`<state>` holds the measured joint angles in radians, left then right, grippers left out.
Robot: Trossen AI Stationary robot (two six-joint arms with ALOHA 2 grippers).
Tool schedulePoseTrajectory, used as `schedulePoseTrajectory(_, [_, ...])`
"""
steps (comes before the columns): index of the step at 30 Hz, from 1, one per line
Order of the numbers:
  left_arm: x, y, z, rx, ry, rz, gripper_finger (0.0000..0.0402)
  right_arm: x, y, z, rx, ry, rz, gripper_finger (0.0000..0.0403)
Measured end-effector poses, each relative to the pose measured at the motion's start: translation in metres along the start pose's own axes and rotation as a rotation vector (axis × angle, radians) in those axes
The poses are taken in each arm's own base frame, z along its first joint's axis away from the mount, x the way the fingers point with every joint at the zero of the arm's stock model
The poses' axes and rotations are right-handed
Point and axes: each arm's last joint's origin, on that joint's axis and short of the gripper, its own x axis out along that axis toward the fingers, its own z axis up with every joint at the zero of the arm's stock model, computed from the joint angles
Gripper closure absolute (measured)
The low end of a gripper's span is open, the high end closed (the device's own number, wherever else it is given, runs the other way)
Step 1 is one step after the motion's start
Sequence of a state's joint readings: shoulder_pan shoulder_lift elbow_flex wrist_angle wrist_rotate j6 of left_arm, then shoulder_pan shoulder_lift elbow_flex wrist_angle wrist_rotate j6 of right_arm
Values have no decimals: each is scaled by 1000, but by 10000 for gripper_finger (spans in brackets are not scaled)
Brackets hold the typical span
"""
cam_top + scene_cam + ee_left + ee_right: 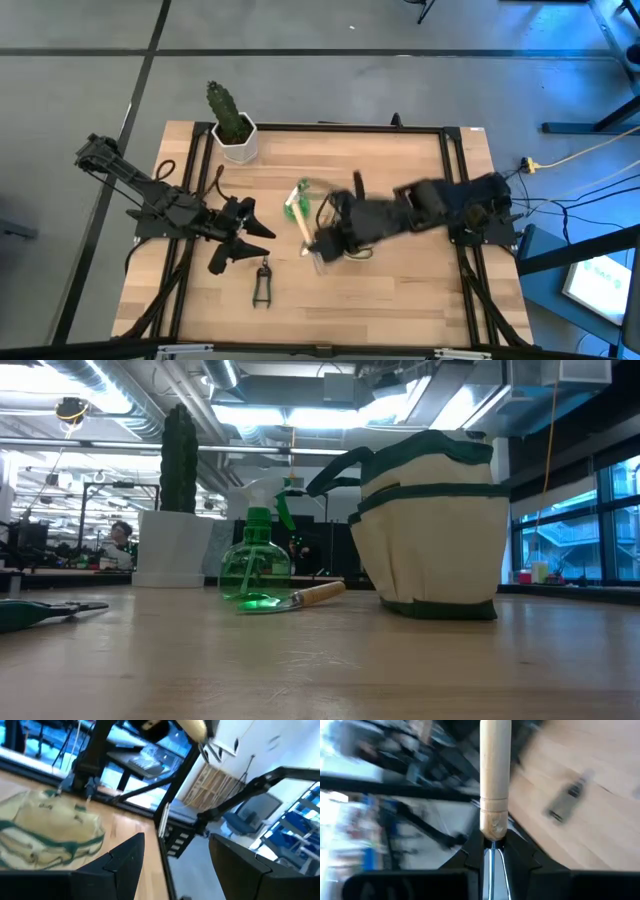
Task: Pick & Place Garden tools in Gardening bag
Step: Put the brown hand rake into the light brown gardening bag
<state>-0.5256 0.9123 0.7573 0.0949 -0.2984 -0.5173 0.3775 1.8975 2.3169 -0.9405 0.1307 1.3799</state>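
- The gardening bag (432, 525) stands upright on the tabletop (400, 300) near its middle; in the high view the right arm hides most of it.
- The right hand (492, 852) is pressed together on the metal shank of a wooden-handled tool (494, 780), the handle pointing straight out past the fingertips (which tool head it carries cannot be made out). In the high view this hand sits at about 7 o'clock of the bag.
- A green spray bottle (256, 560) stands at 9 o'clock of the bag in the low view, and a second wooden-handled tool (305, 596) lies flat between bottle and bag, its handle toward the bag.
- The black pruning shears (262, 284) lie alone toward the near edge, at roughly 7 o'clock of the tabletop's middle.
- The left hand (243, 237) hangs high above the shears' far end, at their 11 o'clock, fingers (125, 857) spread with nothing between them.
- A cactus in a white pot (234, 125) stands at the far edge, around 11 o'clock.
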Motion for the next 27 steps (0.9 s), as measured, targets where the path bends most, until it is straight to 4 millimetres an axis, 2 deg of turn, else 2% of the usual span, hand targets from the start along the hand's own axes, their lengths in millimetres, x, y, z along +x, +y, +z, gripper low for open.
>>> schedulePoseTrajectory(3, [-1,-4,3,4,-5,-13,183,-7,7,20,7,-38,98,355])
schedulePoseTrajectory(8, [-3,-10,4,-9,-38,-39,183,-7,15,49,-2,-126,225,355])
schedulePoseTrajectory(14, [-5,-17,8,-40,-85,-85,183,-10,19,66,-143,-282,266,355])
schedulePoseTrajectory(17, [-6,-21,10,-75,-114,-109,183,-13,25,69,-353,-426,256,355])
schedulePoseTrajectory(20, [-7,-24,14,-130,-152,-133,183,-14,28,60,-652,-535,155,355])
schedulePoseTrajectory(24, [-9,-26,20,-238,-202,-169,183,-12,24,41,-1147,-541,-89,355])
schedulePoseTrajectory(27, [-8,-23,23,-372,-218,-161,183,-12,18,28,-1383,-515,-282,355])
